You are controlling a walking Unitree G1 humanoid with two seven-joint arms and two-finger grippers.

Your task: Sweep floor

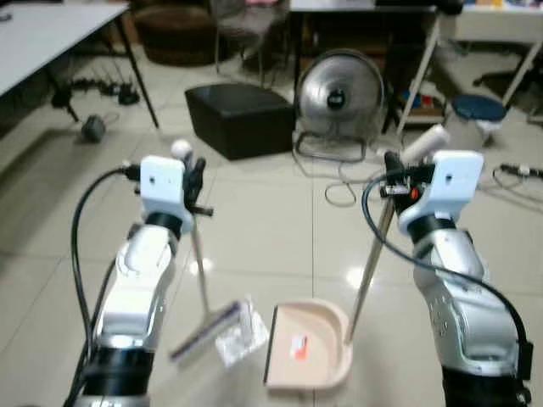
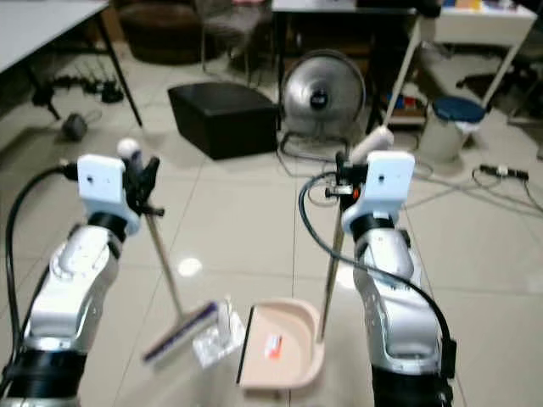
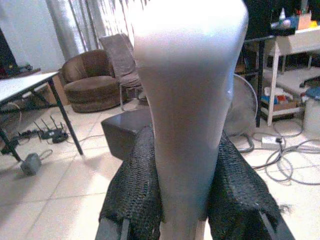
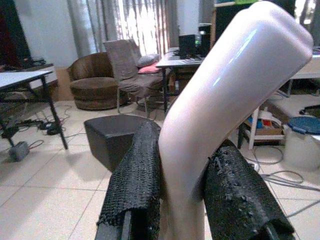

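- Broom stands tilted from the left end effector, which is clamped on its white handle top; the brush head rests on the tiled floor, low and just ahead of that arm.
- Crumpled clear wrapper lies touching the brush head, just beside the dustpan.
- Dustpan sits on the floor holding 1 small red scrap; its long handle rises to the right end effector, closed around the pale grip.
- Farther off: black ottoman, round fan, desk at left.
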